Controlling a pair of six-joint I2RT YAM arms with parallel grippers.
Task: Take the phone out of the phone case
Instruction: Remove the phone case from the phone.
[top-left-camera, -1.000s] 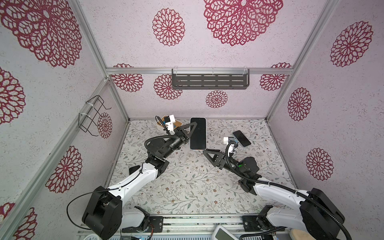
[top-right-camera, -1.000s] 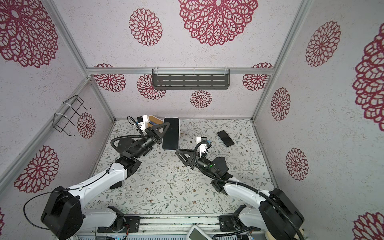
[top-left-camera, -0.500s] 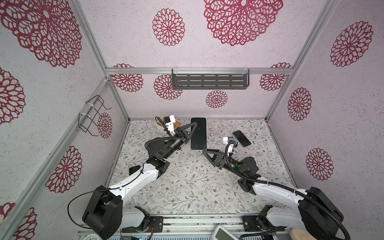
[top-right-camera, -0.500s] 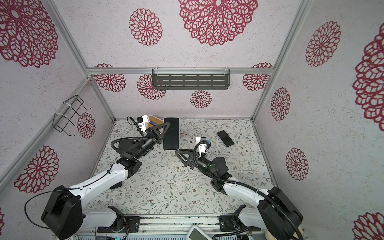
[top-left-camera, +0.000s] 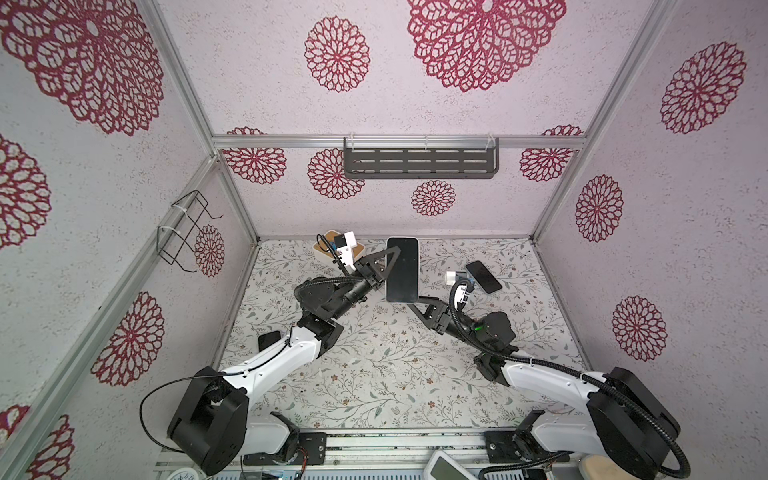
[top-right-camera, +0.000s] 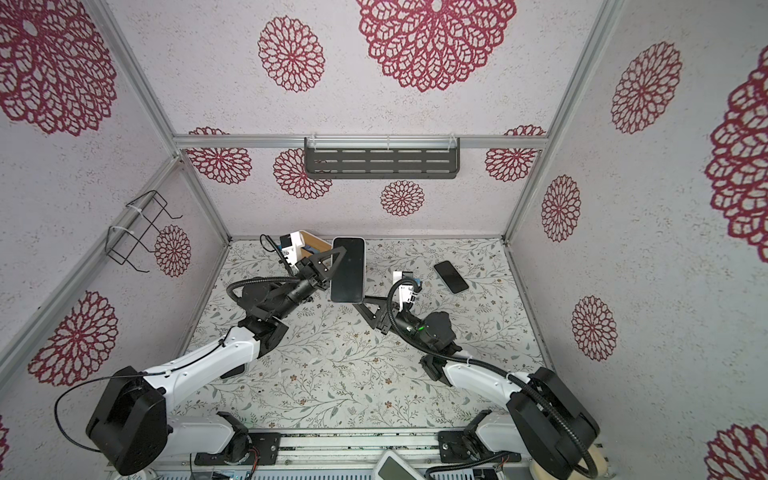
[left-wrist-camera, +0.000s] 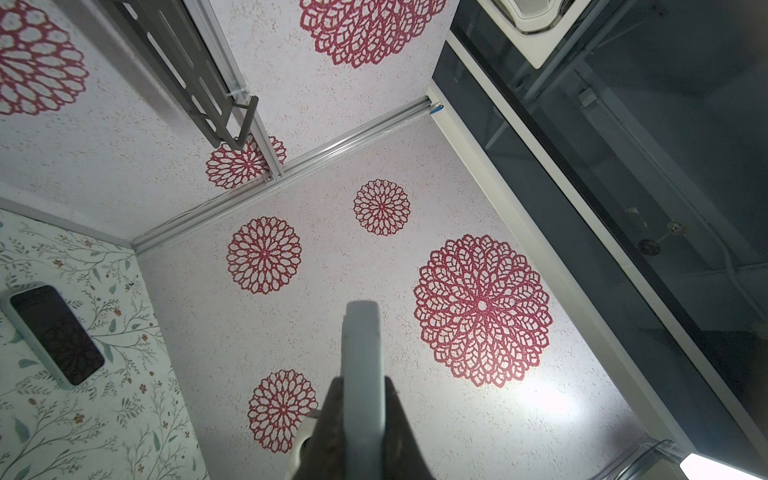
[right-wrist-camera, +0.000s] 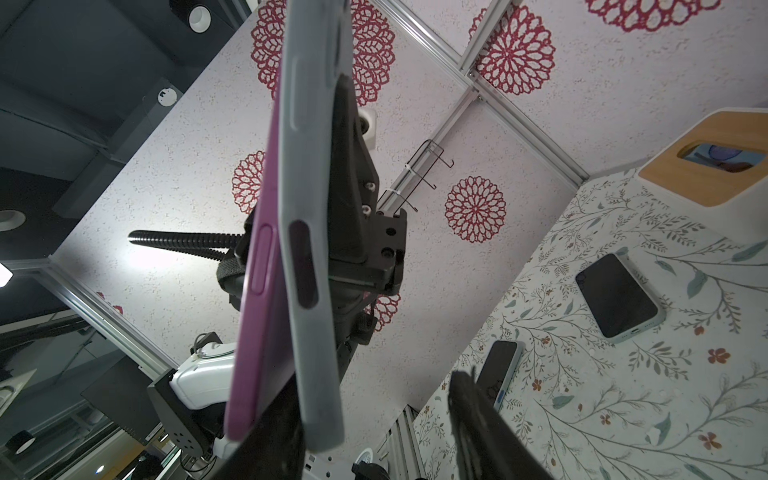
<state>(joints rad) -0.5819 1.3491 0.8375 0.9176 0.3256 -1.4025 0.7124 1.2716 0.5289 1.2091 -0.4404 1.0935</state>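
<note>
Grey phone case (right-wrist-camera: 307, 208) and purple phone (right-wrist-camera: 253, 332) are both up in the air for you, lifted clear of the floral table (top-left-camera: 374, 374), just beside the wooden-topped box (right-wrist-camera: 706, 166) and out in front of it. Your left gripper (top-left-camera: 388, 268) has them: its fingers (left-wrist-camera: 399, 424) are pinched tight on the case's long edge, the side facing the box. Check the right wrist view and you'll see the split. Phone and case meet at the far end and gape apart at the end nearest your right gripper (top-left-camera: 415, 302), so the phone sits partly out of the case. That right gripper is at the end farther from the box, jaws standing apart. One finger (right-wrist-camera: 478, 415) is well clear of the case; the other sits low on the phone's side, and I can't tell whether it touches. A second cased phone (top-left-camera: 483, 276) lies flat on the table, well apart from the box.
</note>
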